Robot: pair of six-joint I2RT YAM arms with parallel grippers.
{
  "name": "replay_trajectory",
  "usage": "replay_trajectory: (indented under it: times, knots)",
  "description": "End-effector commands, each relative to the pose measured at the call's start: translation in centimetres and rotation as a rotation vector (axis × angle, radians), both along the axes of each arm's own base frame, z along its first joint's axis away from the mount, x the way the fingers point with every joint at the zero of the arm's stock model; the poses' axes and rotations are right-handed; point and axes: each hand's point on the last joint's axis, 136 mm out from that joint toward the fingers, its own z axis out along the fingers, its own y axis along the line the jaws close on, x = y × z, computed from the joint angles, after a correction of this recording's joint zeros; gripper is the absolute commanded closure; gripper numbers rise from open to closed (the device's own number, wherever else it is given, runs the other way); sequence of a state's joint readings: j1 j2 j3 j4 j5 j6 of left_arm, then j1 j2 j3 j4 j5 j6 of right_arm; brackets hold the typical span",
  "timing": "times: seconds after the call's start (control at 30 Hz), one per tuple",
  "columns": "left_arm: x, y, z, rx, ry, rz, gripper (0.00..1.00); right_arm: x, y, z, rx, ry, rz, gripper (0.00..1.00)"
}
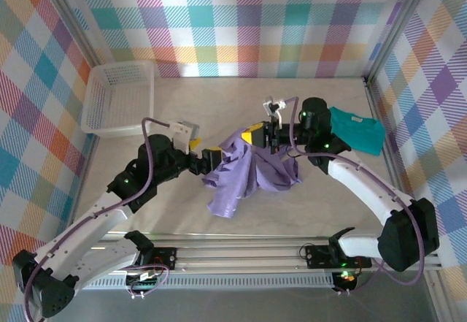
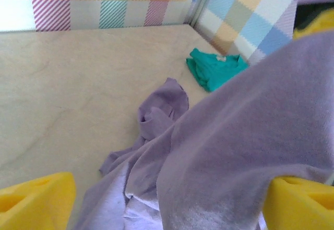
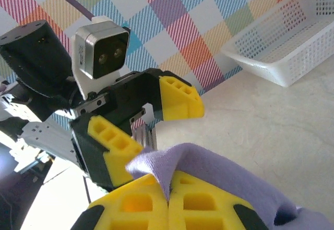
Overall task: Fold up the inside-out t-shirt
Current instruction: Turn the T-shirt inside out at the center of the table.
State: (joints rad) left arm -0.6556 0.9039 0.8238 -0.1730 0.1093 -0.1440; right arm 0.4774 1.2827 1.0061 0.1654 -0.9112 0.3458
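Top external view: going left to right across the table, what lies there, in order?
White perforated plastic basket → crumpled lavender cotton t-shirt → smaller teal-green t-shirt, lying against the right wall.

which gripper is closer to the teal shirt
Right. The right gripper, shut on the lavender t-shirt, is left of the teal shirt; the left gripper is farther left, beyond it.

T-shirts: two, a lavender t-shirt (image 1: 252,174) and a teal t-shirt (image 1: 357,133)
Baskets: one white basket (image 1: 117,97)
Grippers: two, left gripper (image 1: 207,158) and right gripper (image 1: 257,138)
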Motion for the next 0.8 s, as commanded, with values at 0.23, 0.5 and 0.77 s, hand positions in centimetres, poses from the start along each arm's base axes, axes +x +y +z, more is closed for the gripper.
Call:
replay_trajectory:
  times: [0.23, 0.5, 0.77]
  knots:
    - [-1.2, -5.0, -0.1, 0.191, -0.057, -0.190, 0.12, -1.2, 0.1, 0.2, -0.093, 0.034, 0.085, 1.00]
    - [-1.8, -8.0, 1.8, 0.025, -0.008, -0.305, 0.95, -0.4, -1.3, -1.5, -0.250, -0.022, -0.015, 1.00]
    - [-2.6, -5.9, 5.6, -0.393, 0.130, -0.296, 1.00, 3.9, -7.0, -3.4, -0.508, -0.049, -0.572, 0.59]
